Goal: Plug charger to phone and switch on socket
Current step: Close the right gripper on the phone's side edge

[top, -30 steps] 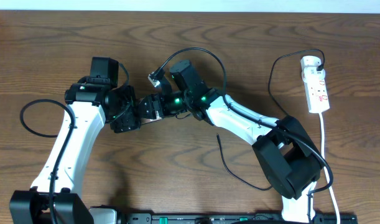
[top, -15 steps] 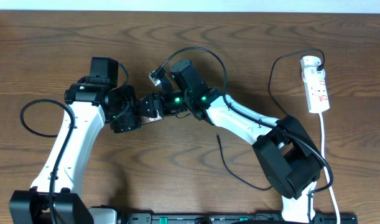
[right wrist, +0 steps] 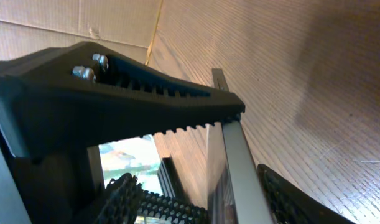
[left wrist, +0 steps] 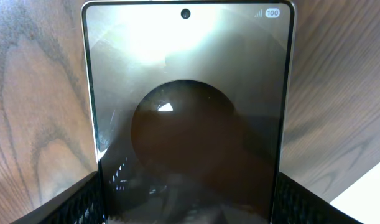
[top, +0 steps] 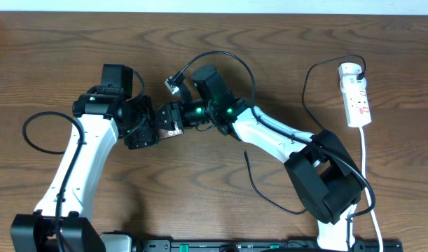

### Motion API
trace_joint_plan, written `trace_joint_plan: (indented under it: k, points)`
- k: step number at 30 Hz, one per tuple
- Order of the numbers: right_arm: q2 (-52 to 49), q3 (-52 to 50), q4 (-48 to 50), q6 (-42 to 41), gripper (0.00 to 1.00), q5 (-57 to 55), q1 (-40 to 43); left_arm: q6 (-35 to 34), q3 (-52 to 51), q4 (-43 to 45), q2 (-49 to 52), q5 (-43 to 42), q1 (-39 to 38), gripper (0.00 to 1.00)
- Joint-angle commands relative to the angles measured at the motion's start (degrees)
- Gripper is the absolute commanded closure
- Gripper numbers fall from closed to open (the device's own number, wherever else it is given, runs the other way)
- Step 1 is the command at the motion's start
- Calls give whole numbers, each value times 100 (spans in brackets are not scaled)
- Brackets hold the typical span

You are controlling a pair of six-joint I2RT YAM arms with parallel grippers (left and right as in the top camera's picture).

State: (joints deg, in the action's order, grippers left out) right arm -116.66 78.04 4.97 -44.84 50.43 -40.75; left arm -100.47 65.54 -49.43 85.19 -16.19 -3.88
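Closest to the robot's side of the table [top: 199,210], the charger [top: 246,159] has its loose thin end lying flat on the wood, at about 5 o'clock from the middle. Nothing holds it. I think it waits there because both arms are busy with the phone first.

A bit farther in, just on the 9 o'clock side of the middle, is the phone [left wrist: 188,124]. It looks tipped up steeply, so from above you see only a sliver. The left gripper [left wrist: 188,205] is clamped on it. Its two fingers [left wrist: 71,202] press the phone's long sides near one end, and the screen faces the left wrist camera. Holding it by the sides stops it from sliding.

The right gripper [right wrist: 208,196] reaches in from 3 o'clock to the same spot. Its fingers are apart, one on each side of the phone's thin edge. I can see a gap beside one pad, so it is not pinching. My guess is that it means to take or steady the phone, so the charger end can be reached. I cannot see the charging hole.

Farthest away, at about 2 o'clock, the socket [top: 357,98] lies flat, well apart from both grippers. The charger's other end runs to its far tip. Its white cord [top: 368,175] trails back toward 5 o'clock. I cannot tell if the switch is on. The plugging in is not yet done.
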Motion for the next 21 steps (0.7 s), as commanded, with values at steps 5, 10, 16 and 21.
trace_joint_plan:
  k: [5,10,16,21]
  points:
    - [-37,81,-52,-76,47,164,-66,33,33,74,-31,-72,-11,93]
    - [-37,81,-111,-50,49,162,-92,35,33,70,-31,37,-7,93]
    - [-37,81,-111,-31,56,164,-98,33,31,72,-24,37,-7,93]
    - [-37,81,-111,-31,63,164,-98,35,33,72,-22,37,-7,93]
